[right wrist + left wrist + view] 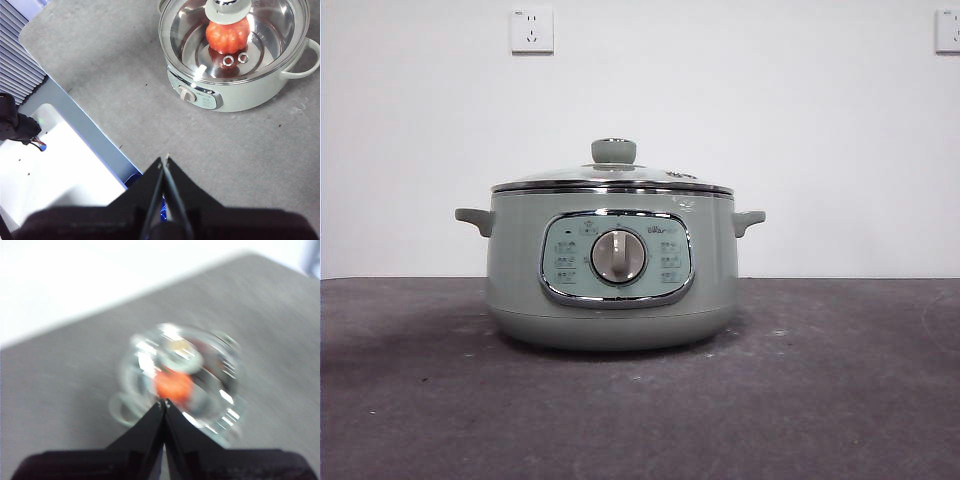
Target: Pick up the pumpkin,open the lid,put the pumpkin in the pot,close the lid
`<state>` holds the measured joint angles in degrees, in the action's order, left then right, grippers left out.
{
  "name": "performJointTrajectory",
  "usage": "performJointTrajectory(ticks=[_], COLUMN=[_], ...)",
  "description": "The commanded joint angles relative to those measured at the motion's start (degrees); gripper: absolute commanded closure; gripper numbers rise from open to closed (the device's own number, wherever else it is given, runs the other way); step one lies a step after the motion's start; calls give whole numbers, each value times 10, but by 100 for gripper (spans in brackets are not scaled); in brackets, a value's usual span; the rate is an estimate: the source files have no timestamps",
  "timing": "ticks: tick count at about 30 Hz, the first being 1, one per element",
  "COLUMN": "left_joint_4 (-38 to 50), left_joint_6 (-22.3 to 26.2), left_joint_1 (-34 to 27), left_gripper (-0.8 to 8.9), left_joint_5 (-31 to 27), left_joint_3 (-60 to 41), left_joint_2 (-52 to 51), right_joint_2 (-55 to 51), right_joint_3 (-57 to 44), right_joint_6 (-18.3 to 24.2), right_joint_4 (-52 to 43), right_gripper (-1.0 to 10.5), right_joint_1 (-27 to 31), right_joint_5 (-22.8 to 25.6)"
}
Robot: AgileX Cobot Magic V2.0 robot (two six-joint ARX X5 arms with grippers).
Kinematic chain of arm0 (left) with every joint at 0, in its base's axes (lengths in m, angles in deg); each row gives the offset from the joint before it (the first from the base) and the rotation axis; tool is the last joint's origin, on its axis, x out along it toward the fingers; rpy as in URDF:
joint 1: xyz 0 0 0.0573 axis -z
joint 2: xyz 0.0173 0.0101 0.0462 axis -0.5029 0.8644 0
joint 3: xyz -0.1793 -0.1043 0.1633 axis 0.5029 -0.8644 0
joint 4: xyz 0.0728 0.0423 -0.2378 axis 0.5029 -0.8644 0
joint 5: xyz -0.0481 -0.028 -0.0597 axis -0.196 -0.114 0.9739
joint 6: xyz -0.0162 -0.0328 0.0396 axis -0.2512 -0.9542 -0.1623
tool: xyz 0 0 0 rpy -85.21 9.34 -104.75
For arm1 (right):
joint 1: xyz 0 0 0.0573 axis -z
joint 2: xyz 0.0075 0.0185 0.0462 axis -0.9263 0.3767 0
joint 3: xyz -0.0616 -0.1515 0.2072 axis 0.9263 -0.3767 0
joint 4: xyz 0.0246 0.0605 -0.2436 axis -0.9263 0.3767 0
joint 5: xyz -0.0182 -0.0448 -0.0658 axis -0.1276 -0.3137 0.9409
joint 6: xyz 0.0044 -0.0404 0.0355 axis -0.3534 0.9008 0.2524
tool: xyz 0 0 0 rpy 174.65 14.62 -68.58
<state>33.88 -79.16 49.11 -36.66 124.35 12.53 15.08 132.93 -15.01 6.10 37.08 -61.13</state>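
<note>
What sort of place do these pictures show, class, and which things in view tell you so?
Probably a robot test bench, not a home kitchen. The pot stands alone on a bare grey tabletop before a plain white wall with sockets. Through its closed lid shows a toy pumpkin.

each claw [166, 159] has two matte black jaws tapering to thin pointed tips.
</note>
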Motion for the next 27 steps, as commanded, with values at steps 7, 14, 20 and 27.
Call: performJointTrajectory(ticks=[7, 14, 20, 27], left_joint_4=[216, 424, 479, 479], left_joint_6=[3, -6, -19, -23], left_joint_1=[-155, -200, -205, -205], left_gripper=[817, 817, 817, 817], left_joint_5=[-1, 0, -1, -2], left_joint_3=[-199, -430, -593, -711], left_joint_2=[-170, -292, -372, -445], right_joint_2=[-3, -4, -5, -5], right_joint_3=[0, 0, 0, 0], right_joint_6=[-3, -3, -3, -3], right_joint_4=[1, 1, 1, 1], right_gripper=[946, 946, 946, 946], right_joint_1=[0, 0, 0, 0], right_joint_5=[1, 2, 1, 1])
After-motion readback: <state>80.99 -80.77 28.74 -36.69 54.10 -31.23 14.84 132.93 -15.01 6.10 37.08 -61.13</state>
